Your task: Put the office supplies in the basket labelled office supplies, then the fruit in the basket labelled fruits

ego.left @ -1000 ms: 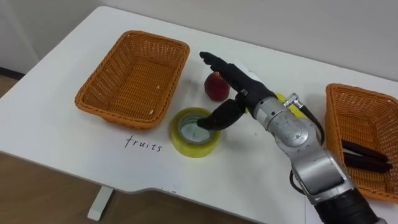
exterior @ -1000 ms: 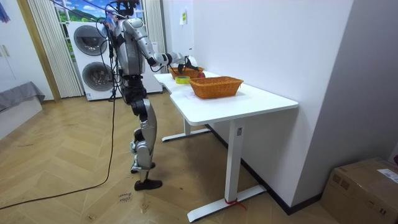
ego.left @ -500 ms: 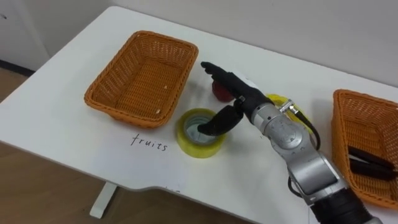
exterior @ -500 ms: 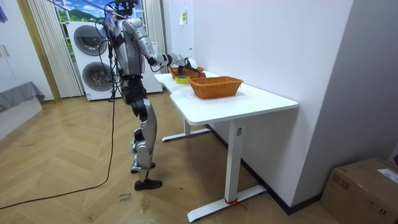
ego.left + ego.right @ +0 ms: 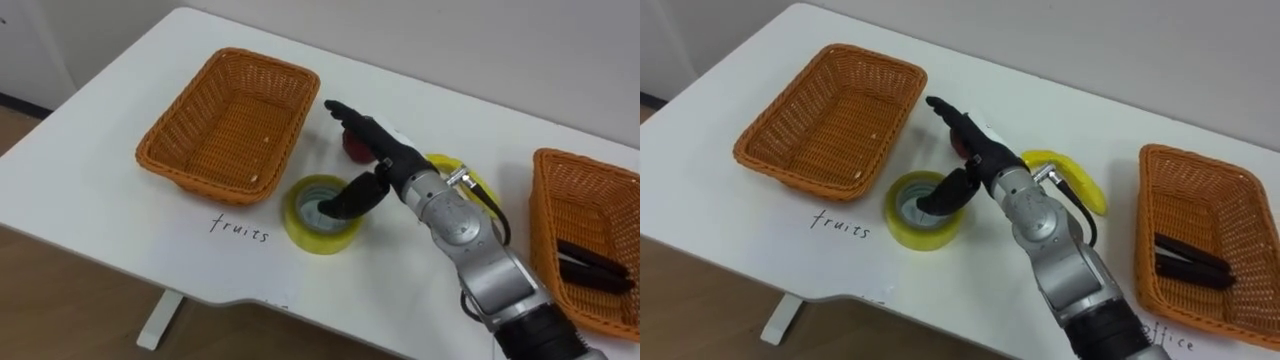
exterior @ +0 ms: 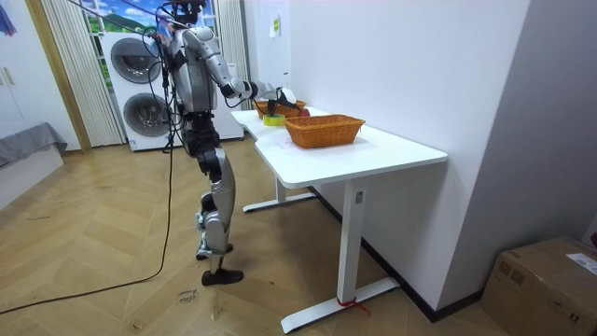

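My right hand [image 5: 383,152] is open over the table's middle. Its straight fingers lie over a red apple [image 5: 351,149], which is mostly hidden beneath them. The thumb points down at the hole of a yellow tape roll [image 5: 304,229]. A yellow banana [image 5: 455,166] lies just behind the wrist. The empty wicker basket [image 5: 186,176], with "fruits" written in front of it, stands at the left. The office basket [image 5: 541,228] at the right holds a dark elongated object [image 5: 590,270].
The white table's front edge [image 5: 200,285] runs close below the tape roll. In the room view I stand at the far end of the table [image 6: 373,154], with washing machines [image 6: 135,89] behind me.
The right hand has moved a little lower, so its fingers now cover more of the apple. The camera has shifted slightly. Tape roll, banana and baskets have not moved.
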Controlling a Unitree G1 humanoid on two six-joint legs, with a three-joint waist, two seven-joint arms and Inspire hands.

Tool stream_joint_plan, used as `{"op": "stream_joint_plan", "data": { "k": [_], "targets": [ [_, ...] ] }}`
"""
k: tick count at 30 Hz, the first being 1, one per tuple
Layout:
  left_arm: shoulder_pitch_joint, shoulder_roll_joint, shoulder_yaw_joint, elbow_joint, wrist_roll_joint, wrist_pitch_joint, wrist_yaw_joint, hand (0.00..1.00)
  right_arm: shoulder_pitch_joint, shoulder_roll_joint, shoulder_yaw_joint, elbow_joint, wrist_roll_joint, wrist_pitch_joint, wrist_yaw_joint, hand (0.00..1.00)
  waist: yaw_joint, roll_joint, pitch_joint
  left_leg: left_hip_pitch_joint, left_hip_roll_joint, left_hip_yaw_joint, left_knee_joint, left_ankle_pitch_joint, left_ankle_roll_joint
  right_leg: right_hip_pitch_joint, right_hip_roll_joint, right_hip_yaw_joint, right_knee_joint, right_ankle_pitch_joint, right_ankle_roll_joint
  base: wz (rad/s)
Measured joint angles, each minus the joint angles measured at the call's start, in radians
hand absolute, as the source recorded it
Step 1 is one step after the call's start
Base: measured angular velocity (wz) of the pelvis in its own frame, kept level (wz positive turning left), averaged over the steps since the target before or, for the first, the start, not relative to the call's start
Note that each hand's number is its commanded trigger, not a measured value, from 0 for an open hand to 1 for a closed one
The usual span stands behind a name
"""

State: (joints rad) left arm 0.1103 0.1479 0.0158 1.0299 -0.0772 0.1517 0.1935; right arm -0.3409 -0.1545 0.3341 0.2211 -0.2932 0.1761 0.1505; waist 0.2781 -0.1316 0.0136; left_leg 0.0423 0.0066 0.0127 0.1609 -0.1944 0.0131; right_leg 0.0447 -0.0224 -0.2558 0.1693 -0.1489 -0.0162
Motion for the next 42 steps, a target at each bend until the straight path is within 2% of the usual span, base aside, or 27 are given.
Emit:
{"op": "stream_joint_plan", "data": {
  "k": [6, 10, 13, 25, 26, 28, 42],
  "targets": [
    [0.000, 0.001, -0.002, 0.000, 0.000, 0.000, 0.000, 0.00, -0.007, 0.000, 0.004, 0.031, -0.070, -0.003, 0.020, 0.00, 0.000, -0.003, -0.0014, 0.000, -0.001, 0.000, 0.001, 0.000, 0.000, 0.000, -0.001, -0.001, 0.000, 0.000, 0.000, 0.00],
    [0.001, 0.010, -0.009, 0.003, -0.014, 0.000, 0.001, 0.00, -0.022, -0.001, 0.006, 0.091, -0.064, 0.036, 0.053, 0.00, -0.001, -0.010, -0.0016, 0.000, -0.001, -0.002, 0.003, 0.000, 0.000, 0.000, 0.000, 0.001, 0.000, 0.000, 0.000, 0.00],
    [-0.005, 0.017, -0.025, 0.003, -0.027, 0.000, 0.002, 0.00, -0.037, 0.000, 0.005, 0.116, -0.047, 0.042, 0.069, 0.00, -0.004, -0.012, -0.0011, 0.001, -0.001, -0.002, 0.003, 0.000, 0.000, 0.001, 0.000, 0.001, 0.000, 0.000, 0.000, 0.00],
    [-0.006, 0.021, -0.039, 0.008, -0.030, 0.001, 0.013, 0.00, -0.052, 0.000, 0.005, 0.123, -0.048, 0.043, 0.093, 0.00, -0.002, -0.017, 0.0011, 0.002, -0.001, -0.002, 0.003, 0.000, 0.000, -0.001, 0.000, 0.003, -0.001, 0.000, 0.000, 0.00],
    [-0.006, 0.021, -0.039, 0.010, -0.030, 0.001, 0.013, 0.00, -0.052, 0.000, 0.005, 0.123, -0.048, 0.043, 0.093, 0.19, -0.002, -0.017, 0.0011, 0.002, -0.001, -0.002, 0.003, 0.000, 0.000, -0.001, 0.000, 0.003, -0.001, 0.000, 0.000, 0.00],
    [-0.006, 0.021, -0.039, 0.011, -0.030, 0.001, 0.013, 0.00, -0.052, 0.000, 0.005, 0.123, -0.048, 0.044, 0.094, 1.00, -0.001, -0.017, 0.0012, 0.002, -0.001, -0.002, 0.003, 0.000, 0.000, -0.001, 0.000, 0.003, -0.001, 0.000, 0.000, 0.00],
    [-0.008, 0.021, -0.039, 0.011, -0.030, 0.002, 0.012, 0.00, -0.053, -0.004, 0.025, 0.129, -0.066, 0.044, 0.103, 1.00, 0.004, -0.019, 0.0011, 0.003, -0.001, -0.001, 0.004, 0.000, 0.000, 0.000, 0.000, 0.002, -0.001, 0.000, 0.000, 0.00]
  ]
}}
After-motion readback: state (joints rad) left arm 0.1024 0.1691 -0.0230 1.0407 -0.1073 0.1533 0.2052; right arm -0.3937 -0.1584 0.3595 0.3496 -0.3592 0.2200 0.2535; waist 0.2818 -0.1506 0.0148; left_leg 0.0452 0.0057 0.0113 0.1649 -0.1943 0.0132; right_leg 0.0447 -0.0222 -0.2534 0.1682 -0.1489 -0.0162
